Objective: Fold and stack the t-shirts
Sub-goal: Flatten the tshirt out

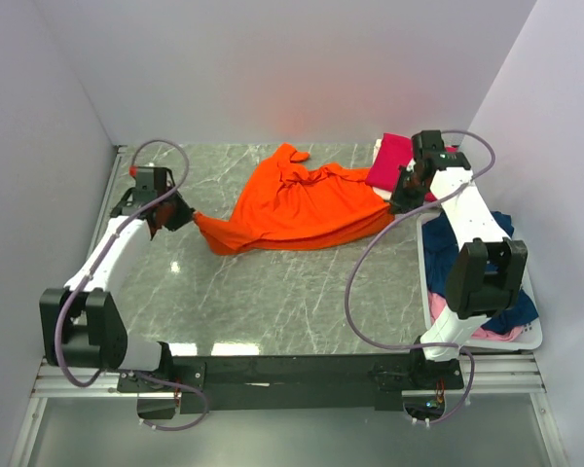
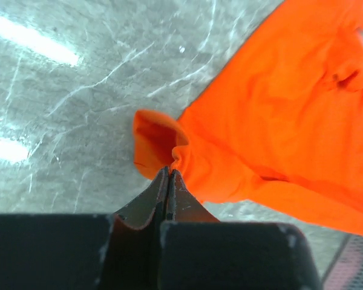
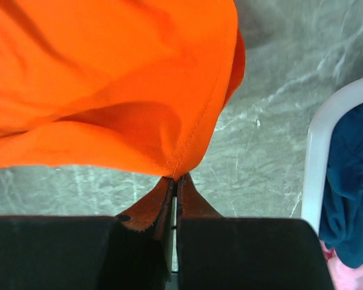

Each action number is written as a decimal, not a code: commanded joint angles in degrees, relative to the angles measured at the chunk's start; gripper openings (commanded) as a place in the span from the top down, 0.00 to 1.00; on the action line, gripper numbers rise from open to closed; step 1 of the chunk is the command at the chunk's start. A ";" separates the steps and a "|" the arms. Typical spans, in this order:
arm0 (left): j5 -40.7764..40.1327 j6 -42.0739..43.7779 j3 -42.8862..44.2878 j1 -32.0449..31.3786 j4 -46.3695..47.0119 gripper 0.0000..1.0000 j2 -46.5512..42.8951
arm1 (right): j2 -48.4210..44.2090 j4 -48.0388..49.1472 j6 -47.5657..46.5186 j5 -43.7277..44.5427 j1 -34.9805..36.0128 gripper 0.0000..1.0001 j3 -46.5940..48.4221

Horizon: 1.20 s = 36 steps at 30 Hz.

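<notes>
Orange t-shirt rumpled, stretched over marble table, left of white basket. Left gripper pinching corner farthest from basket, right gripper pinching hemmed corner beside basket rim. Magenta t-shirt behind basket, partly hidden by right arm. Navy t-shirt inside basket, half covered. Bare marble left of basket, near side.

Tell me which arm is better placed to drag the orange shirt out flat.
Left, probably. The left claw pinches a corner of the orange shirt with open table beside it; the right claw, also shut on its hem, is crowded by the basket and the magenta shirt.
</notes>
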 commanded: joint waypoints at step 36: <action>-15.03 -6.57 39.77 7.00 15.98 1.00 -23.05 | -24.46 15.23 -4.19 2.51 11.03 1.00 26.37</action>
